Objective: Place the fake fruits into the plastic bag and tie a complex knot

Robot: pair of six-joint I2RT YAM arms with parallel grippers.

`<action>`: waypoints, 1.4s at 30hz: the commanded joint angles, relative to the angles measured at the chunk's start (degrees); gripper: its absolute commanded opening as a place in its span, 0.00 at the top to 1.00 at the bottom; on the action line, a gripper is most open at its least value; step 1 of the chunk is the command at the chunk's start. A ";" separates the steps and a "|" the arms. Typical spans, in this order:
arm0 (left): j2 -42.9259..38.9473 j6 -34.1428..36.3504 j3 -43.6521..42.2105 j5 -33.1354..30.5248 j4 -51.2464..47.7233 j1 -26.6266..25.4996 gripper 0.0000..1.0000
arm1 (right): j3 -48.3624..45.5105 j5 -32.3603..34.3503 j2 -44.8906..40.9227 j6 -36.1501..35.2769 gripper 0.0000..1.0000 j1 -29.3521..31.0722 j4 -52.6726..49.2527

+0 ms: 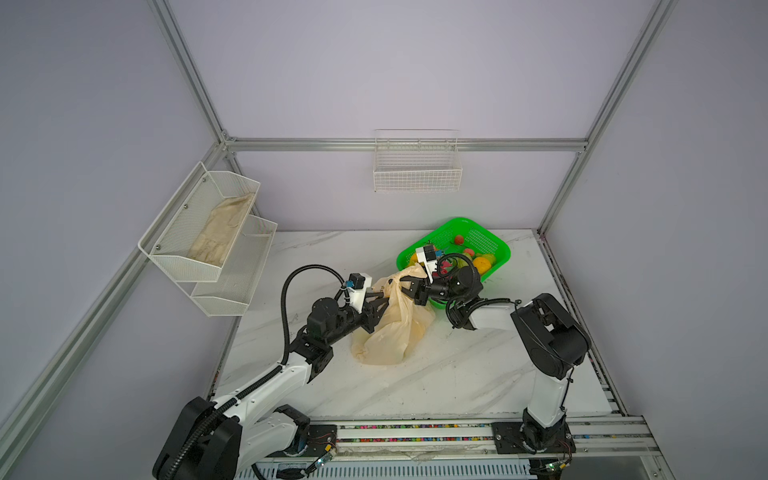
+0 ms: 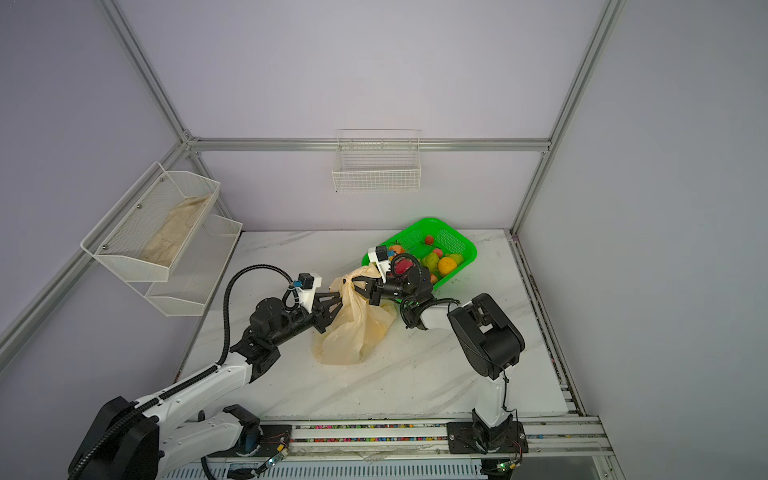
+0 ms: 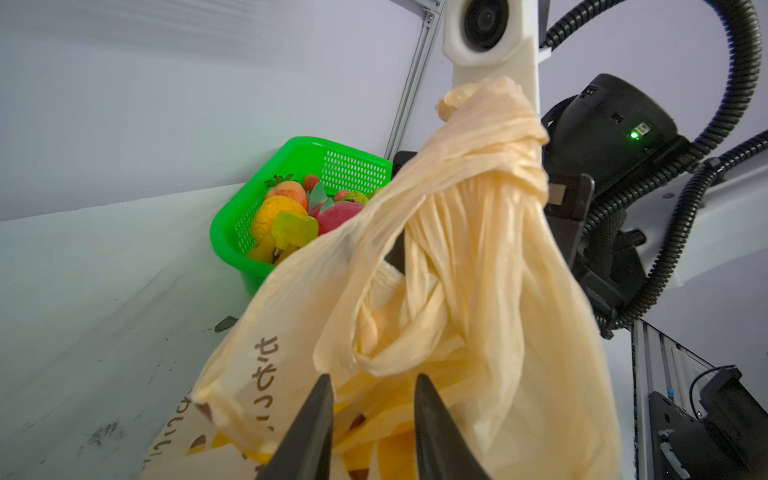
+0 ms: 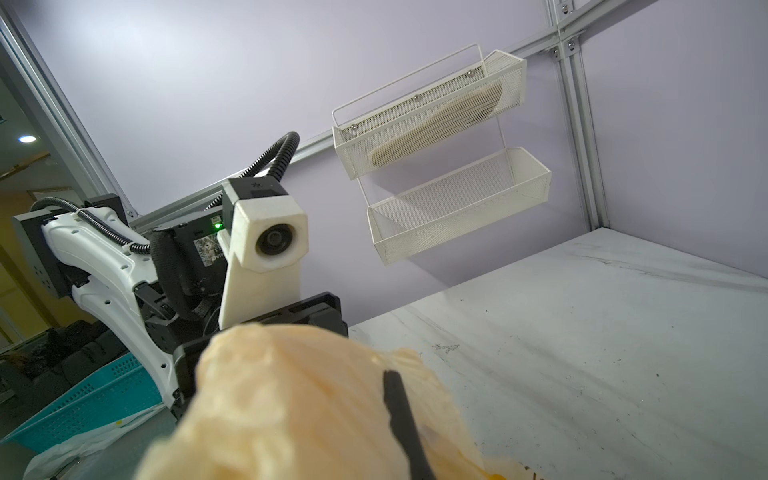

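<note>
Fingers (image 3: 311, 428) over marbled tabletop (image 1: 415, 386), lilac walls (image 1: 374, 83)

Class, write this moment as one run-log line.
right hand: shut on plastic bag top | left hand: jaws parted at bag, grip unclear | fake fruits: several in green basket

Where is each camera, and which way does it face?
Both top views: high above the arms' bases, looking down on left arm, right arm, white marble table, cream printed plastic bag, bright green mesh basket.
Left wrist: on left arm, looking past its dark jaws at bag, basket, right arm.
Right wrist: on right arm, one jaw showing, facing left arm and white mesh shelves over the bag.
All share the bag.
</note>
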 commanded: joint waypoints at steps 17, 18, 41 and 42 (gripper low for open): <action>3.27 -0.02 2.52 2.19 11.86 -1.91 0.57 | 4.85 1.35 0.92 5.52 1.00 1.52 2.92; 2.87 -0.79 2.12 0.68 11.97 -1.86 0.58 | 4.64 1.17 0.86 5.25 1.00 1.53 2.93; -2.58 -4.23 1.59 -4.88 9.79 -0.33 0.66 | 4.39 -0.52 -0.51 -0.75 1.00 1.53 -3.51; -2.47 -4.08 1.76 -4.83 9.34 -0.33 0.67 | 4.39 -0.51 -0.48 -0.75 1.00 1.52 -3.41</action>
